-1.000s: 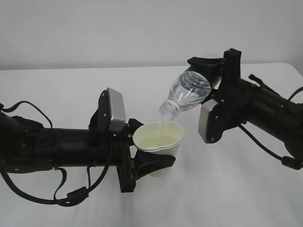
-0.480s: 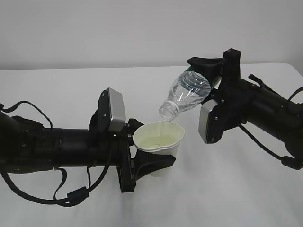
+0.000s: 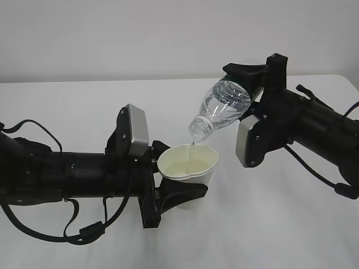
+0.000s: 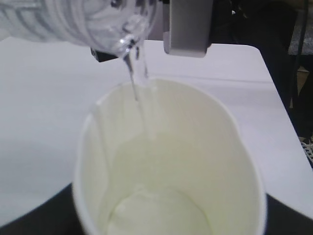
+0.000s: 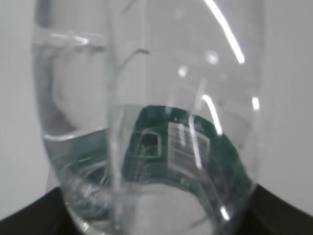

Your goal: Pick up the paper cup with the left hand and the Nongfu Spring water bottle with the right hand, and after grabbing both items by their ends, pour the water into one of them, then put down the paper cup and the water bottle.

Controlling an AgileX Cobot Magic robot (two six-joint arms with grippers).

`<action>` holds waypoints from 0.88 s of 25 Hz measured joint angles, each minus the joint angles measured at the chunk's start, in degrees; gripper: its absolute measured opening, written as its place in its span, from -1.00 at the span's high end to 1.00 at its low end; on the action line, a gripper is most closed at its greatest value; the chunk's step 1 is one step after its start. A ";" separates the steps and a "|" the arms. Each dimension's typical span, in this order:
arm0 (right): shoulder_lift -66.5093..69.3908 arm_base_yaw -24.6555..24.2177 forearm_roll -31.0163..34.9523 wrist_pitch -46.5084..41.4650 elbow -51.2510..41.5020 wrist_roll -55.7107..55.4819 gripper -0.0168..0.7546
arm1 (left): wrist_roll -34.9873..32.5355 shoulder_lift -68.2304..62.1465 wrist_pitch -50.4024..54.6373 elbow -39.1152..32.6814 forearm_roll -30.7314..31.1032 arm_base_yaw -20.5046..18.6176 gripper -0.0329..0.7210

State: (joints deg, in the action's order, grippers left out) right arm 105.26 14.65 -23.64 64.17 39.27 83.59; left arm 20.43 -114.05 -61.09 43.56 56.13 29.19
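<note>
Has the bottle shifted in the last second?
Yes. The bottle has tipped steeper: its base has risen against the table's far edge, while its mouth stays above the cup.

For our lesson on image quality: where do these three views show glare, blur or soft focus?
Right wrist view: white glare streaks on the water bottle, very close and soft. Left wrist view: paper cup near rim blurred. Exterior view: even light, sharp, faint shadows.

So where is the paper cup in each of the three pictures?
Exterior view: the paper cup sits low in the middle, held by the left gripper.
Left wrist view: the cup fills the lower middle, seen from above.
Right wrist view: not in it.
Shared landmark: the water bottle tipped above it.
</note>
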 joint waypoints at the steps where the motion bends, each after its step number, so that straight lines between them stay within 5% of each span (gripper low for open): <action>1: 0.00 0.00 0.00 0.00 0.00 0.00 -0.25 | 0.00 0.00 0.00 0.00 0.00 0.00 -0.23; 22: 0.00 0.00 0.00 0.09 0.00 0.12 -0.25 | 0.00 0.00 0.00 0.00 0.00 0.00 -0.23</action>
State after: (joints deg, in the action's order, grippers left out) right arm 105.26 14.65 -23.64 64.26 39.27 83.71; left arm 20.43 -114.05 -61.09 43.56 56.13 29.19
